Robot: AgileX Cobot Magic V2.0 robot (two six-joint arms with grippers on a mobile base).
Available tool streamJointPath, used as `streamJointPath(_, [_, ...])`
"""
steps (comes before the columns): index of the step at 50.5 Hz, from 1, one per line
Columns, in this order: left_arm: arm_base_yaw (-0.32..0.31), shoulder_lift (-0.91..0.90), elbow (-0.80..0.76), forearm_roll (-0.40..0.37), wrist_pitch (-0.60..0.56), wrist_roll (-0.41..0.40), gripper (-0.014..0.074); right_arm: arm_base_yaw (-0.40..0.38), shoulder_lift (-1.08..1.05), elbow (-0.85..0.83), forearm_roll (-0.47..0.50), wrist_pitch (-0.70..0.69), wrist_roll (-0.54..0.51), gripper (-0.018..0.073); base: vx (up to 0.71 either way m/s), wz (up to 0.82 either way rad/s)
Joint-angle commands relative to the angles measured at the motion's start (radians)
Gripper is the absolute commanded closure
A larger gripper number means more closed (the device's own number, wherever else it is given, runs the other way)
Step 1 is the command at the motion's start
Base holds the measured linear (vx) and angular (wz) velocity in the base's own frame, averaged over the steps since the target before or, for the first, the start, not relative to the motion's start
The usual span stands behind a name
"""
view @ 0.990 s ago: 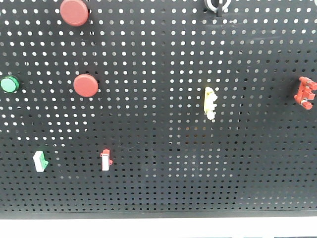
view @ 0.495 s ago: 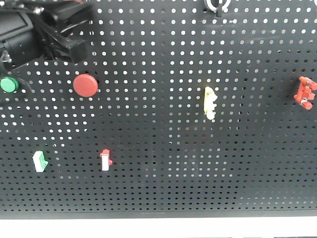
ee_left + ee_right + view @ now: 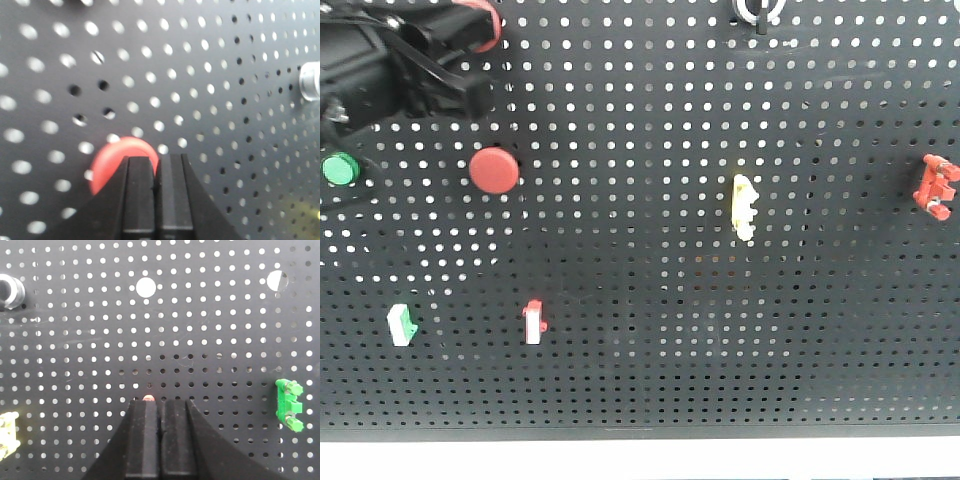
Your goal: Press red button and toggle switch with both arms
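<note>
My left gripper (image 3: pixel 156 160) sits at the bottom centre of the left wrist view, its two fingers pressed together with nothing between them. The upper red button (image 3: pixel 112 162) lies directly behind the tips and a little to their left; the fingers cover its right part, and I cannot tell whether they touch it. In the front view my left arm (image 3: pixel 390 60) fills the upper left corner of the pegboard (image 3: pixel 650 380) and hides most of that button, leaving only a red rim at the top edge. The lower red button (image 3: pixel 494 170) is below the arm, apart from it, with a green button (image 3: pixel 338 170) to its left. My right gripper (image 3: pixel 161 402) is also closed, at the bottom centre of its own view. The red toggle switch (image 3: pixel 148 398) shows only as a small tip just above the left finger. A green switch (image 3: pixel 289 405) stands to the right and a yellow switch (image 3: pixel 7 435) at the lower left.
</note>
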Motion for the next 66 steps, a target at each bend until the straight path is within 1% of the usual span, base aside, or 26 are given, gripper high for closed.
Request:
streamJointPath(1, [0.0, 0.008, -0.028, -0.025, 0.037, -0.002, 0.0594, -0.003, 0.006, -0.037, 0.003, -0.083, -0.005, 0.0563, 0.0, 0.0])
streamJointPath(8, [0.0, 0.015, -0.028, -0.026, 0.033, -0.002, 0.0594, -0.003, 0.006, -0.037, 0.003, -0.083, -0.005, 0.0563, 0.0, 0.0])
streamJointPath(15, [-0.003, -0.035, -0.028, -0.026, -0.032, -0.002, 0.0594, -0.003, 0.006, -0.037, 0.003, -0.083, -0.005, 0.0563, 0.0, 0.0])
streamJointPath(18, [-0.003, -0.067, -0.028, -0.023, -0.038, -0.002, 0.0594, -0.003, 0.006, -0.037, 0.0, -0.083, -0.005, 0.0563, 0.0, 0.0])
streamJointPath(27, [-0.003, -0.171, -0.01, -0.018, 0.037, -0.002, 0.0594, -0.003, 0.006, -0.037, -0.043, -0.084, -0.005, 0.0563, 0.0, 0.0])
streamJointPath(33, [-0.003, -0.257, 0.086, -0.018, 0.051, -0.002, 0.0594, -0.003, 0.007, -0.039, -0.049, -0.084, -0.005, 0.0563, 0.0, 0.0])
streamJointPath(38, [-0.003, -0.304, 0.17, -0.018, 0.051, -0.002, 0.0594, 0.002, 0.023, -0.07, -0.121, -0.083, 0.015, 0.0563, 0.0, 0.0])
streamJointPath(41, [-0.003, -0.329, 0.209, -0.018, 0.05, -0.002, 0.0594, 0.018, 0.05, -0.119, -0.205, -0.078, 0.051, 0.0563, 0.0, 0.0])
streamJointPath(47, [-0.003, -0.349, 0.253, -0.018, 0.044, -0.002, 0.0594, 0.094, 0.139, -0.257, -0.366, -0.048, 0.146, 0.0563, 0.0, 0.0])
streamJointPath(54, [-0.003, -0.349, 0.255, -0.018, 0.045, -0.002, 0.0594, 0.2, 0.285, -0.445, -0.51, 0.022, 0.197, 0.0563, 0.0, 0.0])
streamJointPath(58, [-0.003, -0.349, 0.255, -0.018, 0.045, -0.002, 0.0594, 0.257, 0.373, -0.56, -0.532, 0.07, 0.213, 0.0563, 0.0, 0.0])
streamJointPath(66, [-0.003, -0.349, 0.255, -0.018, 0.045, -0.002, 0.0594, 0.391, 0.515, -0.74, -0.531, 0.148, 0.225, 0.0563, 0.0, 0.0])
